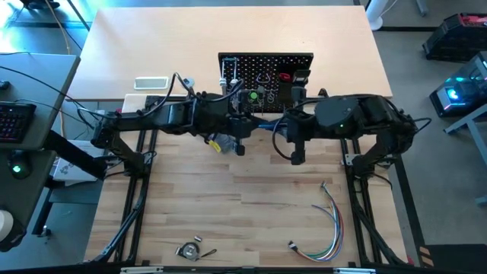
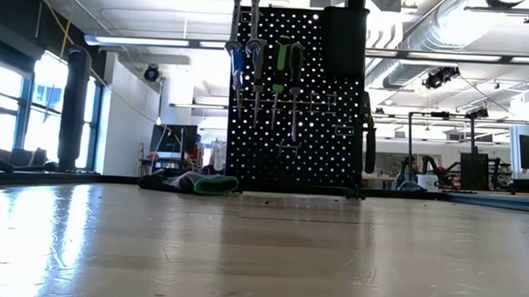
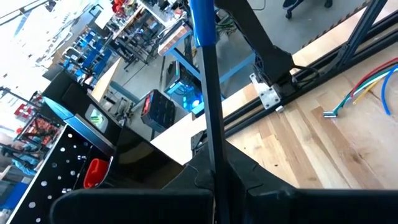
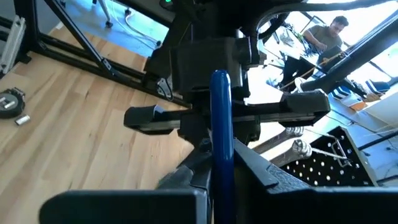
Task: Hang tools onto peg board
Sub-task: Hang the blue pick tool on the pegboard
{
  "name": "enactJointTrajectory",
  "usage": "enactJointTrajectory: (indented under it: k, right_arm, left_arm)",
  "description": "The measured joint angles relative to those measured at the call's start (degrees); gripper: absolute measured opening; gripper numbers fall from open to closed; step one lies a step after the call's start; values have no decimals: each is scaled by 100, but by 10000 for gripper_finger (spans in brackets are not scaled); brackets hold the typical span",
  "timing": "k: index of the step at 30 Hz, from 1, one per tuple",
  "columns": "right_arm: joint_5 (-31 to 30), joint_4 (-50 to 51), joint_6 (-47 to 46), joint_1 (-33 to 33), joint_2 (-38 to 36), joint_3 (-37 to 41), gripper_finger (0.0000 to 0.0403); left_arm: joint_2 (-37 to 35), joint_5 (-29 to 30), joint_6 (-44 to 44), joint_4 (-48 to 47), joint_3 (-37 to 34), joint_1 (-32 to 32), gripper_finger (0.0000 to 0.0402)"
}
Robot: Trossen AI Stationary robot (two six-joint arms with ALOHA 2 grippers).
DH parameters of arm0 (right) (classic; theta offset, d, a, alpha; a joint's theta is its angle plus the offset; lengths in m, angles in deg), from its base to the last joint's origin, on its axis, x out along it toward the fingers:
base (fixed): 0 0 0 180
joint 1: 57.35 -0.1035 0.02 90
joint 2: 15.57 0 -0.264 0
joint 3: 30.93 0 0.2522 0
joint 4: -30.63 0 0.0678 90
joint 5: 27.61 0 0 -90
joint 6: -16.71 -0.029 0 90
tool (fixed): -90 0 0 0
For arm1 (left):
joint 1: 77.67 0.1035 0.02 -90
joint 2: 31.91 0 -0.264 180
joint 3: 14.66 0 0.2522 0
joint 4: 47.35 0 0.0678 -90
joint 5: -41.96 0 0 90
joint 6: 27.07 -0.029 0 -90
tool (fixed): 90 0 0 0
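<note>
Front edge of the pale wooden tabletop (image 1: 228,198): bundle of coloured wires (image 1: 329,221) and a small round metal oddment (image 1: 189,250), both well apart from the work and not part of it. Mid-tabletop, raised: both dark arms meet just in front of the board. The long blue-handled hex key (image 4: 219,106) is held in the air between them. Left claw (image 3: 214,180) is clenched on its thin dark shaft. Right claw (image 4: 222,174) sits around the blue handle, but I cannot tell whether it grips or merely brackets it. This looks like a handover or a regrip between the arms. To do it well, one claw should have a firm hold before the other lets go, the key should stay in line, and the free arm should draw straight back. The key then goes up to a vacant hook, lowered gently so the stand does not rock. Beyond: upright black perforated peg board (image 2: 327,124), carrying green-handled screwdrivers (image 2: 285,61), silver wrenches (image 2: 236,24), a red-handled tool (image 1: 285,76) and a black box bin (image 2: 343,37). A dark glove (image 2: 193,183) lies beside its foot.
</note>
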Motion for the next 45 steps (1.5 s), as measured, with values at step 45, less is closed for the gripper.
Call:
enactJointTrajectory:
  k: [45]
  right_arm:
    - [-782,1045,-495,-143,-16,-2,9]
  left_arm:
    - [-167,69,307,-188,11,-30,70]
